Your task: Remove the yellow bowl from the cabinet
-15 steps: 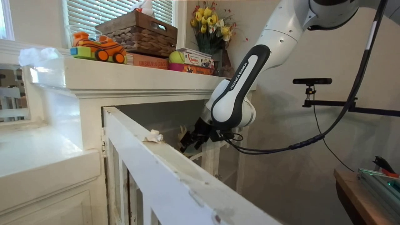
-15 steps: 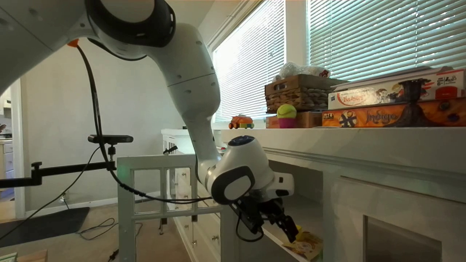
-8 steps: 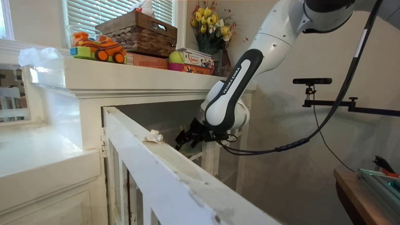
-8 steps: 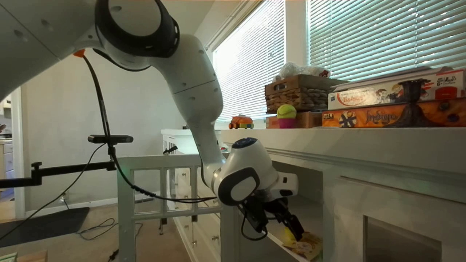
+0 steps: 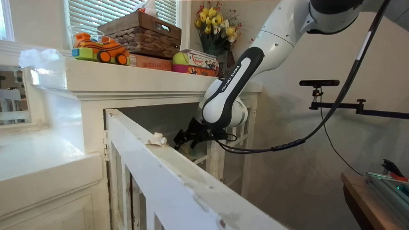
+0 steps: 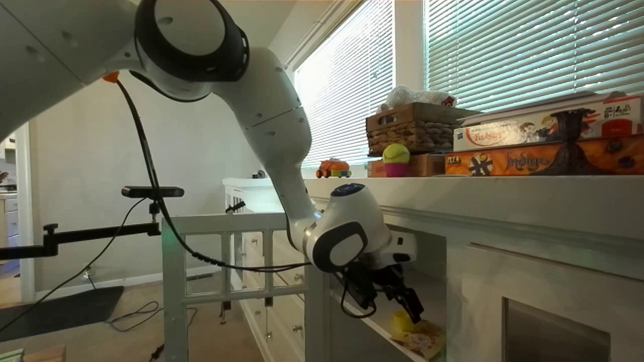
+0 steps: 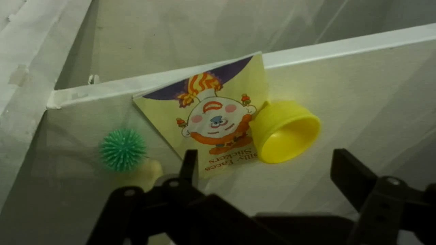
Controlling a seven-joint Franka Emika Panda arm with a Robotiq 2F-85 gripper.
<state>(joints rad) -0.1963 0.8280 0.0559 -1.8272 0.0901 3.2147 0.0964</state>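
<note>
The gripper [image 7: 266, 160] is unclenched, its 2 fingers [image 7: 352, 178] spread well apart in the wrist view. Around 12 o'clock from their gap, the yellow bowl [image 7: 281, 132] lies tilted on the shelf [image 7: 368, 102] inside the cabinet [image 5: 91, 127], its mouth turned toward 5 o'clock. It overlaps the edge of a sticker book [image 7: 218, 119] at about 9 o'clock; farther out that way is a green spiky ball [image 7: 123, 149]. A pale rounded thing [image 7: 154, 172] at the ball's 5 o'clock is too dim to name. In an exterior view, the door [image 5: 188, 185] stands swung outward, and on the ledge [image 5: 147, 75] an orange toy car [image 5: 101, 49] sits at 8 o'clock from a woven basket [image 5: 150, 40].
</note>
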